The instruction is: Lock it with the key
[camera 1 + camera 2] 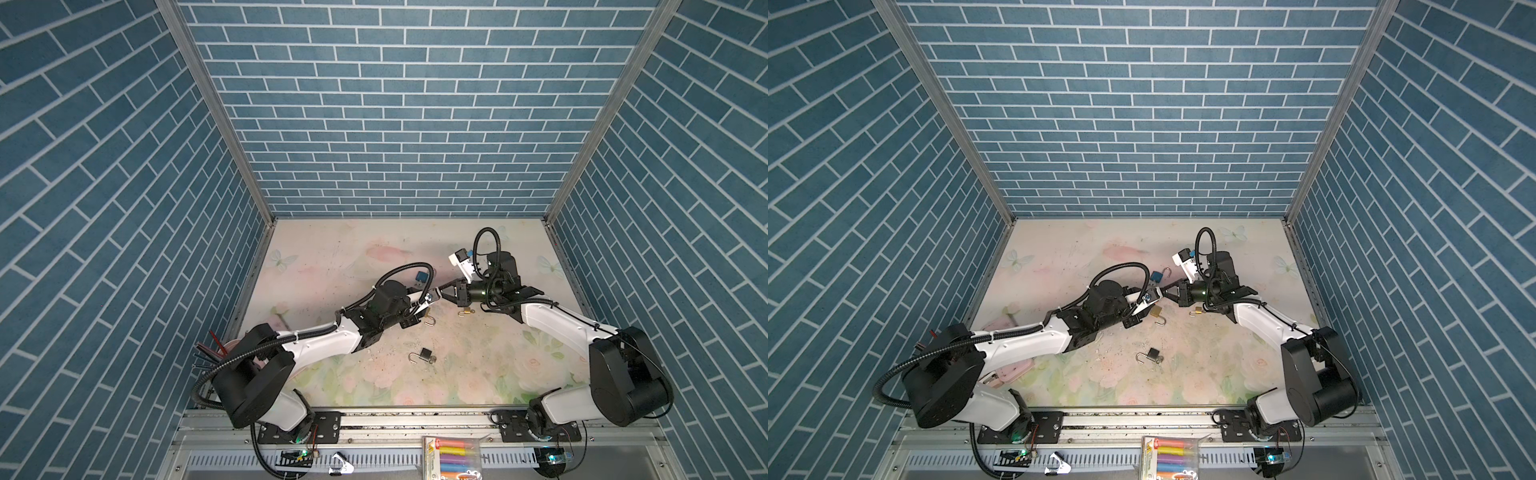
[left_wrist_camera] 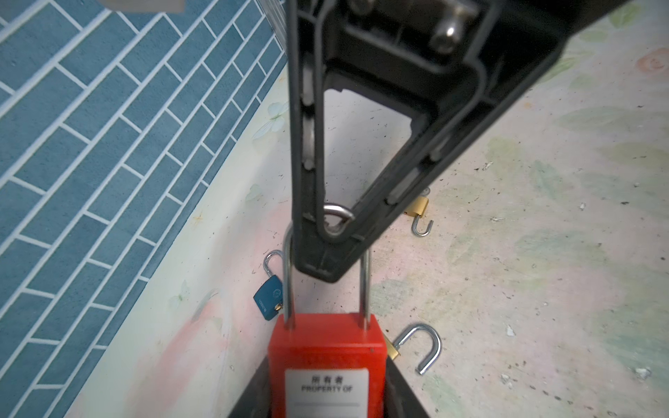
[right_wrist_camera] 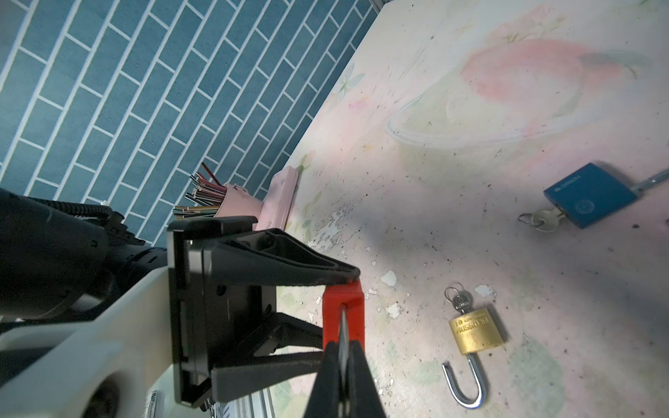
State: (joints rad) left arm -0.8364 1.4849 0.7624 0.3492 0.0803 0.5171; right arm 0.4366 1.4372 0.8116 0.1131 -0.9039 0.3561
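Red padlock [image 2: 325, 347] in part-open left gripper [image 3: 342, 315]; right gripper [image 2: 320, 260] pinching shackle [image 2: 365, 289].

Red padlock [image 2: 325, 347] — glossy plastic body, shiny metal shackle [image 2: 365, 289] — tabletop [image 2: 506, 289] matt, scuffed.

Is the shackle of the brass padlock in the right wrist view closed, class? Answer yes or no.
No, the brass padlock has its shackle swung open, with one end free of the body.

light even, overhead | shadows soft | red padlock [image 2: 325, 340] close, blurry
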